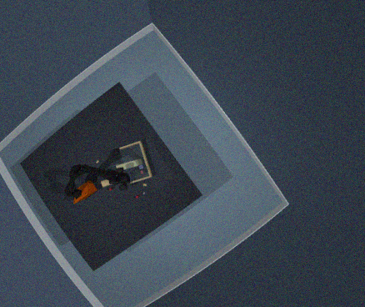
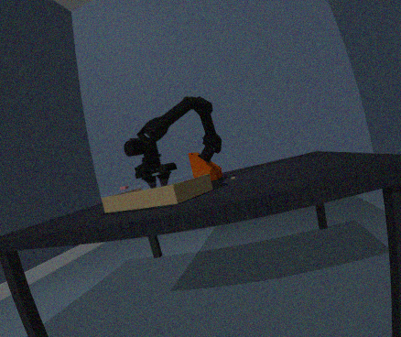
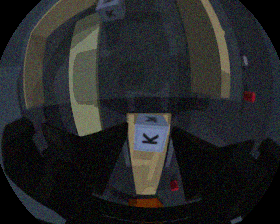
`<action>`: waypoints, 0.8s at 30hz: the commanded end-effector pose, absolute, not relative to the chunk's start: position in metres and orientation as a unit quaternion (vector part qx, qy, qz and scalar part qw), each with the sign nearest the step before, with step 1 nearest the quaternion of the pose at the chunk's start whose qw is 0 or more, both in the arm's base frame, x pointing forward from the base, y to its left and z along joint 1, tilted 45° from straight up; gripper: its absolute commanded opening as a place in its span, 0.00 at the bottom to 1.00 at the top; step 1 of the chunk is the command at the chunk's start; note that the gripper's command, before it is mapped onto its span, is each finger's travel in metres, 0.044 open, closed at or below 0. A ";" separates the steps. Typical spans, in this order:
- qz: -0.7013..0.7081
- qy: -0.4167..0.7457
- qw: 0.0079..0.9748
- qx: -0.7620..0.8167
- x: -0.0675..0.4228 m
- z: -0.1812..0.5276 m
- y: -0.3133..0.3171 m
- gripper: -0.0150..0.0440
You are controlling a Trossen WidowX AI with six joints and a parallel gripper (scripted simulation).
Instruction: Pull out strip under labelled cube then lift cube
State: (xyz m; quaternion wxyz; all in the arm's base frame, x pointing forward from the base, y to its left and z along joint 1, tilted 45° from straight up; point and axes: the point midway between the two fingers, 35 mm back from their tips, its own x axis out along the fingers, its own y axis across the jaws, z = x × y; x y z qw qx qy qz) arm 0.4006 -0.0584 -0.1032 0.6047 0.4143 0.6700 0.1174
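Note:
A pale blue cube (image 3: pixel 150 138) with a dark K on its faces sits on a tan strip (image 3: pixel 146 186) that runs toward the arm's base. The strip's near end also shows in the top view (image 1: pixel 105 183). My gripper (image 3: pixel 150 128) (image 2: pixel 158 184) points down, partly open, with one finger on each side of the cube and narrow gaps beside it. The cube is hidden behind the arm in the top view. A pale green strip (image 3: pixel 85 75) (image 1: pixel 129 163) lies to the left in the wrist view. A second pale blue lettered cube (image 3: pixel 111 10) (image 1: pixel 141 167) stands near its far end.
A low tan-walled frame (image 1: pixel 146 160) (image 2: pixel 141 200) (image 3: pixel 225 65) surrounds the far part of the strips. Small red blocks (image 3: pixel 249 96) (image 3: pixel 174 185) and a small pale piece (image 3: pixel 245 60) lie outside it. The arm's orange base (image 1: pixel 86 192) (image 2: pixel 205 167) stands behind.

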 end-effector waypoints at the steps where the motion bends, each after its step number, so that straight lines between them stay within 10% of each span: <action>1: 0.118 0.672 0.600 0.417 0.399 -0.107 -0.053 0.68; 24: 0.117 0.672 0.602 0.415 0.380 -0.092 -0.063 0.25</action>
